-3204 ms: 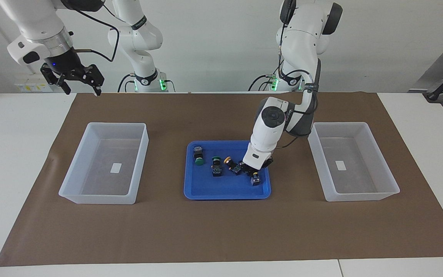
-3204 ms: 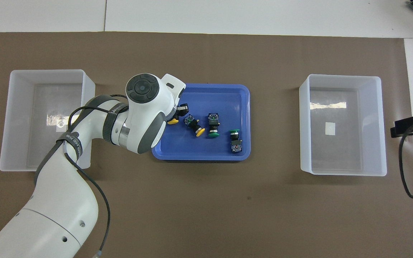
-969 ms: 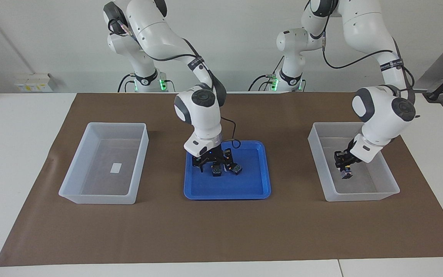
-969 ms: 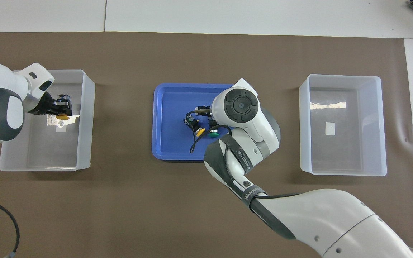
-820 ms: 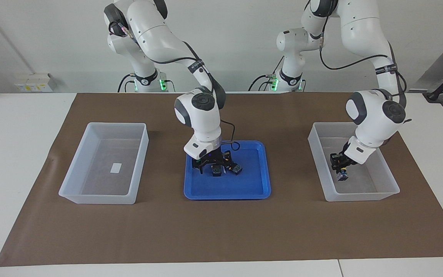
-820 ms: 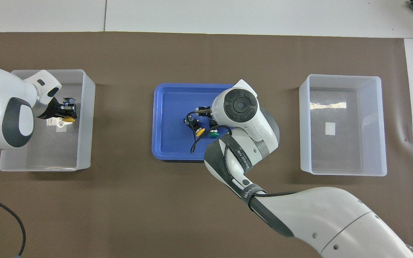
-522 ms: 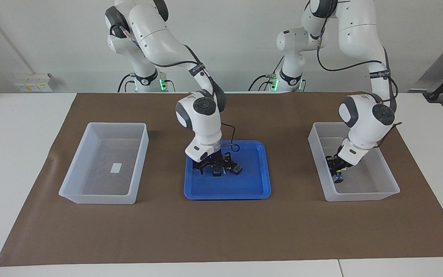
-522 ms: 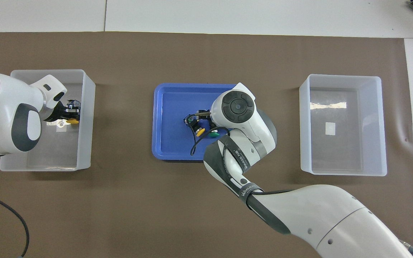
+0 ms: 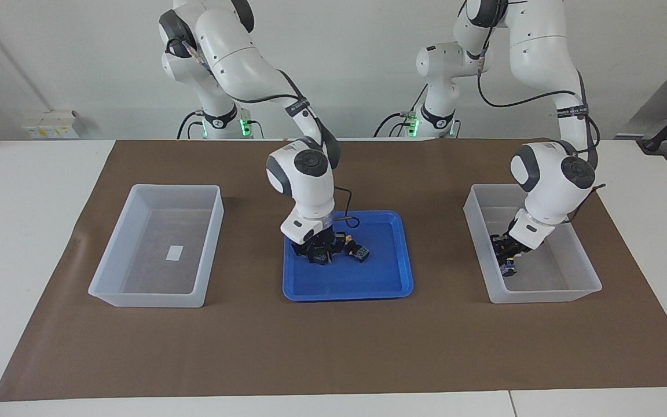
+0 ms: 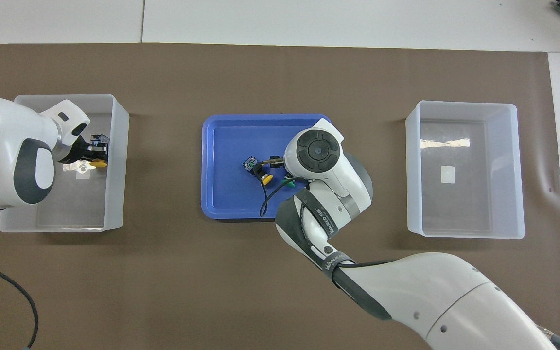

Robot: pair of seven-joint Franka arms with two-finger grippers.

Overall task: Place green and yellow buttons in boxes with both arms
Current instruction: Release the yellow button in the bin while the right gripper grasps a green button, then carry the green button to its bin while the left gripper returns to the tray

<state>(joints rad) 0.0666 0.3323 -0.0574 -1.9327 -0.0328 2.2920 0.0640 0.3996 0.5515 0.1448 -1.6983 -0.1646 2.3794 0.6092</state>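
Buttons: one yellow-capped button (image 10: 96, 162) sits low inside the clear box (image 10: 117, 160) at the left arm's end of the worktop, at the left tool (image 9: 505, 255), which reaches down into that box; whether the fingers grip the button or have parted from it cannot be told. A second yellow-capped button (image 10: 258, 172) lies on its side in the blue tray (image 10: 231, 131) at the middle of the brown mat (image 9: 333, 347). Just beside it, a green cap (image 10: 288, 183) shows at the edge of the right arm's wrist, in the same tray. The right tool (image 9: 317, 252) is down in the tray among the black button bodies, over the green-capped one; the wrist hides the fingertips from above, and the facing view does not show whether they are closed on a button. The fourth button cannot be made out. The other clear box (image 9: 136, 243), at the right arm's end of the worktop, holds only a white label (image 9: 175, 252).
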